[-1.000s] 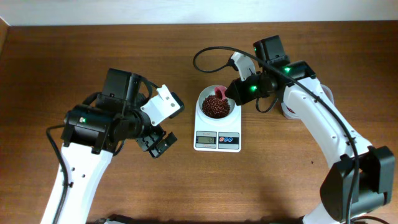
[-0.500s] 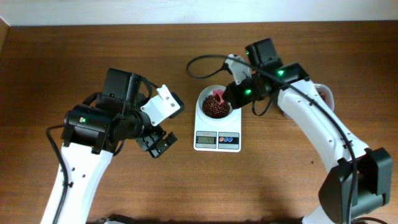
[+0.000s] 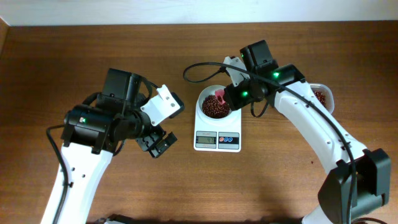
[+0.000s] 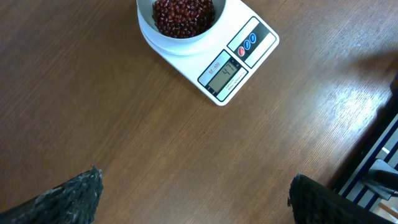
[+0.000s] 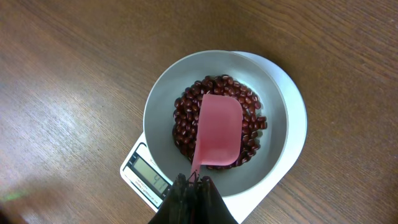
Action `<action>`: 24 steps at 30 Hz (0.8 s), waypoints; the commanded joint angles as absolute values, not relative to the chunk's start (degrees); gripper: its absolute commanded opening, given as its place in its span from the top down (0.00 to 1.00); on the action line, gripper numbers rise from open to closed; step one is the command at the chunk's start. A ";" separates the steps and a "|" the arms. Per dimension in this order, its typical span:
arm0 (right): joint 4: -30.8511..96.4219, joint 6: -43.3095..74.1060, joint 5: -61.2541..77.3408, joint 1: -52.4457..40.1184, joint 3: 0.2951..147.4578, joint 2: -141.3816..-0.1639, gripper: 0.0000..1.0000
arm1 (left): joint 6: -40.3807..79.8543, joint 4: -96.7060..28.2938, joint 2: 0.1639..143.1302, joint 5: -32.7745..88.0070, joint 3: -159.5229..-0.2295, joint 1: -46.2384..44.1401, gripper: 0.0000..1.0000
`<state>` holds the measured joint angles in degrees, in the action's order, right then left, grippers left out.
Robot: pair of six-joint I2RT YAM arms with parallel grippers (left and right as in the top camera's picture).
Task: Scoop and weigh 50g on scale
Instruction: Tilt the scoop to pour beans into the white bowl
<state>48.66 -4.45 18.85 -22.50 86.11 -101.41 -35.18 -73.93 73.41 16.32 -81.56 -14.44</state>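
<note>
Currently: weighing step, beans being tipped or levelled in the bowl, by my judgement.

- Item one, right gripper (image 5: 194, 183): clamped tight on the handle of the pink scoop (image 5: 217, 132). Its blade lies over the red-brown beans (image 5: 185, 124) at frame centre.
- Item two, beans: heaped in the white bowl (image 5: 158, 106) atop the digital scale (image 4: 239, 59), top centre of the left wrist view.
- Item three, left gripper (image 4: 194, 186): fingers spread wide, holding nothing, low in frame, well apart from the scale.
- Item four, display (image 4: 222, 73): digits read about 47.

Next, I reckon: read the display, then adjust in small amounts.
</note>
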 commanded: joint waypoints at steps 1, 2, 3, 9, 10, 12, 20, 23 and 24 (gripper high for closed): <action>48.69 -3.99 18.13 -22.52 87.35 -99.57 0.96 | -36.32 -73.84 73.45 17.17 -82.28 -14.09 0.01; 48.69 -3.99 18.13 -22.52 87.35 -99.57 0.96 | -36.32 -73.84 73.45 17.17 -82.28 -14.09 0.01; 48.69 -3.99 18.15 -22.52 87.35 -99.57 0.96 | -36.32 -73.84 73.45 17.17 -82.28 -14.09 0.01; 48.69 -4.01 18.13 -22.52 87.35 -99.57 0.96 | -36.32 -73.84 73.45 17.17 -82.28 -14.09 0.01; 48.69 -4.01 18.13 -22.52 87.35 -99.57 0.96 | -36.32 -73.84 73.45 17.17 -82.28 -14.09 0.01; 48.66 -4.01 18.13 -22.52 87.35 -99.57 0.96 | -36.32 -73.84 73.45 17.17 -82.28 -14.09 0.01; 50.70 -3.99 19.18 -22.50 91.11 -98.54 0.96 | -36.32 -73.84 73.45 17.17 -82.28 -14.09 0.01; 52.99 -4.05 11.92 -23.16 90.91 -100.14 0.96 | -36.32 -73.84 73.45 17.17 -82.28 -14.09 0.01; 52.99 -4.23 11.16 -23.51 90.91 -100.27 0.96 | -36.32 -73.84 73.45 17.17 -82.28 -14.09 0.01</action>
